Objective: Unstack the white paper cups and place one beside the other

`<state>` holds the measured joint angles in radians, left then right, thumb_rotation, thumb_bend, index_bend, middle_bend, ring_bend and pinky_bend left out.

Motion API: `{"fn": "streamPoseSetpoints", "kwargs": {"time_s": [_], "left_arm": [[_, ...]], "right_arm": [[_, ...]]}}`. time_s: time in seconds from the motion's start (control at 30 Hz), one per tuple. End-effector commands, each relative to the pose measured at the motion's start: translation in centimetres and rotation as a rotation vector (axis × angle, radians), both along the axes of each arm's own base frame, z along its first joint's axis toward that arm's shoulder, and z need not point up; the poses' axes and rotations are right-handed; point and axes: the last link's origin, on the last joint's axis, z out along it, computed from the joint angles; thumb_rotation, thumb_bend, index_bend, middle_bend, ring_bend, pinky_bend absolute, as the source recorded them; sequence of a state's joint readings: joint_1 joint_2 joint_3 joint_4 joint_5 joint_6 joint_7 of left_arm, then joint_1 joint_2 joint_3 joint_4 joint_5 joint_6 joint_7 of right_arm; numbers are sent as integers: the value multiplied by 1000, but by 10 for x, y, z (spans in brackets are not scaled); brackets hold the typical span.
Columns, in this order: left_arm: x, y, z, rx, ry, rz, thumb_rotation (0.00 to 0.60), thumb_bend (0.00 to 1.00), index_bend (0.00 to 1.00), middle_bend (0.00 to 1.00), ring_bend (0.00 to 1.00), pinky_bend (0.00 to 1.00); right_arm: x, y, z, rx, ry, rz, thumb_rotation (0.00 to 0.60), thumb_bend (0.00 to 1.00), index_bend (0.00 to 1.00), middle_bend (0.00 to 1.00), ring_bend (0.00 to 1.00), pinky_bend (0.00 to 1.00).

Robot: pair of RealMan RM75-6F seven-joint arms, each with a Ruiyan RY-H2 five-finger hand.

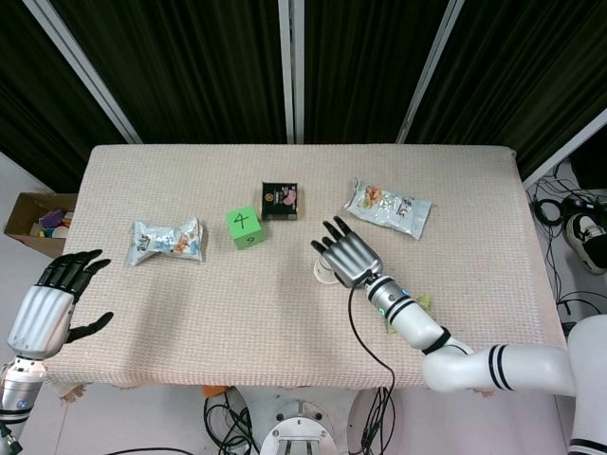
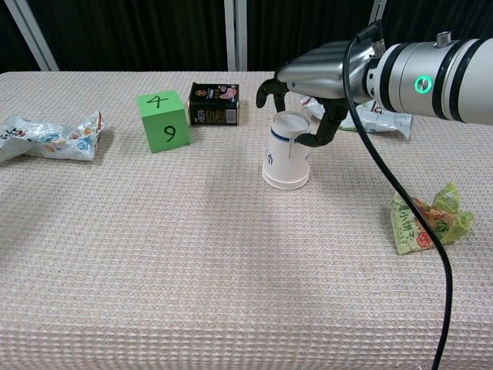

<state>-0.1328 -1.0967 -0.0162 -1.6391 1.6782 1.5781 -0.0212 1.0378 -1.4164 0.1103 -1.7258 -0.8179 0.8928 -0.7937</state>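
Observation:
The stacked white paper cups (image 2: pixel 285 158) stand upside down in the middle of the table, with a blue ring near the top. My right hand (image 2: pixel 312 77) arches over their top with fingers spread; its thumb touches the cups' right side and the other fingers curve down behind the left side. From the head view the right hand (image 1: pixel 346 254) covers most of the cups (image 1: pixel 324 276). The grasp has not closed. My left hand (image 1: pixel 52 303) hangs open off the table's front left corner, far from the cups.
A green numbered cube (image 2: pixel 162 120) and a black box (image 2: pixel 214 104) sit left of the cups. A silver snack packet (image 2: pixel 50 132) lies far left, another packet (image 2: pixel 381 117) behind the right hand, and a green one (image 2: pixel 425 221) at front right. A black cable (image 2: pixel 416 208) trails from the right arm.

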Motion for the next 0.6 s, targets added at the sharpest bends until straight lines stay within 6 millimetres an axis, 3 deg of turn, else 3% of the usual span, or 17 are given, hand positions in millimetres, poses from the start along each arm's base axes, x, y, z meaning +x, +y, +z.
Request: {"fn": "streamPoseSetpoints", "kwargs": {"time_s": [0.03, 0.6], "left_arm": [[0, 0, -1, -4, 0, 3, 600, 149, 200, 129, 131, 163], [-3, 0, 0, -6, -5, 15, 600, 150, 199, 129, 130, 164]], "right_arm": [[0, -1, 0, -5, 2, 4, 600, 353, 190, 295, 0, 30], [-1, -2, -2, -22, 14, 21, 600, 354, 346, 366, 31, 37]]}}
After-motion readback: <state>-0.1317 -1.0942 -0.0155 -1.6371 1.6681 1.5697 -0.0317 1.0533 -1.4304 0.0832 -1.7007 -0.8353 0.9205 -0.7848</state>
